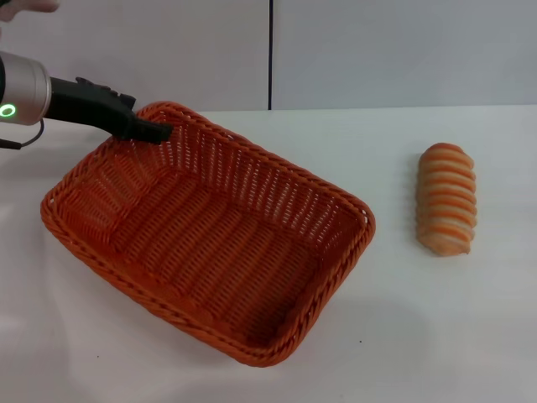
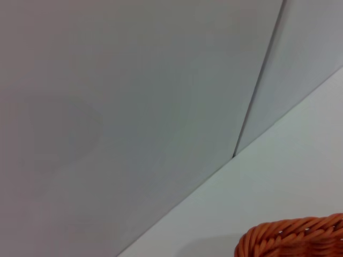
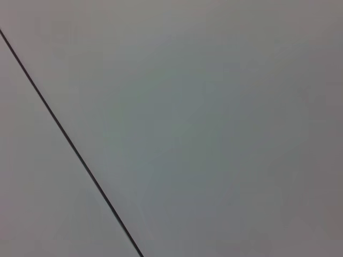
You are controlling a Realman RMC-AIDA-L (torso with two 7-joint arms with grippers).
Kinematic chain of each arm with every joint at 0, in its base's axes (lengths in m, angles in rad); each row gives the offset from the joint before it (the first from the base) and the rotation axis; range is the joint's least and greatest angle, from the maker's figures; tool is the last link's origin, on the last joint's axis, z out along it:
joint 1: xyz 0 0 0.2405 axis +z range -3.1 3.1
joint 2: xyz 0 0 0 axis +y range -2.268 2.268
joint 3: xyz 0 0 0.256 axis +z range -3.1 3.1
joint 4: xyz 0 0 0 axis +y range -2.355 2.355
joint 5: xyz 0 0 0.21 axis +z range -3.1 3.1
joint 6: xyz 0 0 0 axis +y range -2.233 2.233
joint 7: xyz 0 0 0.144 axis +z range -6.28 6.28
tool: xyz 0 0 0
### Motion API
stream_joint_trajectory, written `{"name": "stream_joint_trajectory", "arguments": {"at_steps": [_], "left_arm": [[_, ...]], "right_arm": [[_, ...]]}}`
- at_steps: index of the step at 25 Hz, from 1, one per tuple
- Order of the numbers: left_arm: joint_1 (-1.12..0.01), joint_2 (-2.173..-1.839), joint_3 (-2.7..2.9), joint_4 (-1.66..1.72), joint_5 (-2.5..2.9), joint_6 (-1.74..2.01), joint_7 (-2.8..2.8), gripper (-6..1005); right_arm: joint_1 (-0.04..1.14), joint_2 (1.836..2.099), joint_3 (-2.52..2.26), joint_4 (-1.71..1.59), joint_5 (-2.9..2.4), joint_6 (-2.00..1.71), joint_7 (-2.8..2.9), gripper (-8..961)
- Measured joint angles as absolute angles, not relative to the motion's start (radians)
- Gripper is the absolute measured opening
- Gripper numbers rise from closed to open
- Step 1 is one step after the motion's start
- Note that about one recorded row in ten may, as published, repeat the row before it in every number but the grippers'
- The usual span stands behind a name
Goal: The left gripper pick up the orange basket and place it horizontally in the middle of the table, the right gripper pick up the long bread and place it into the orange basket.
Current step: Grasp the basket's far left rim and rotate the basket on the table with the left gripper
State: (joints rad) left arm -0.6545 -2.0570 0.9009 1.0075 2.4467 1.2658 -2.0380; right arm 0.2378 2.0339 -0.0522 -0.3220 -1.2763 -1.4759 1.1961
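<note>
one orange basket (image 1: 210, 239) sits on the table (image 1: 436, 327), left of centre, long axis diagonal from far-left to near-right. left gripper (image 1: 155, 131) at its far-left rim corner, fingers open. long bread (image 1: 446, 198) lies well right, long axis far-to-near. no readable writing.
</note>
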Motion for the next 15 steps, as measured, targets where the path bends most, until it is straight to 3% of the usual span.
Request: {"name": "stream_joint_trajectory", "arguments": {"at_steps": [10,13,15], "left_arm": [[-0.67,-2.057,0.927,1.004,2.471,1.259,-2.05,805],[-0.67,-2.058,0.935,1.003,2.473,1.249,-2.047,561],[-0.67,-2.058,0.935,1.003,2.473,1.247,-2.046,523]], "right_arm": [[0.241,2.033,-0.052,-0.322,-1.276,-1.466,1.197,45],[0.241,2.033,-0.052,-0.321,-1.276,-1.466,1.198,47],[0.241,2.033,-0.052,-0.321,-1.276,-1.465,1.198,48]]}}
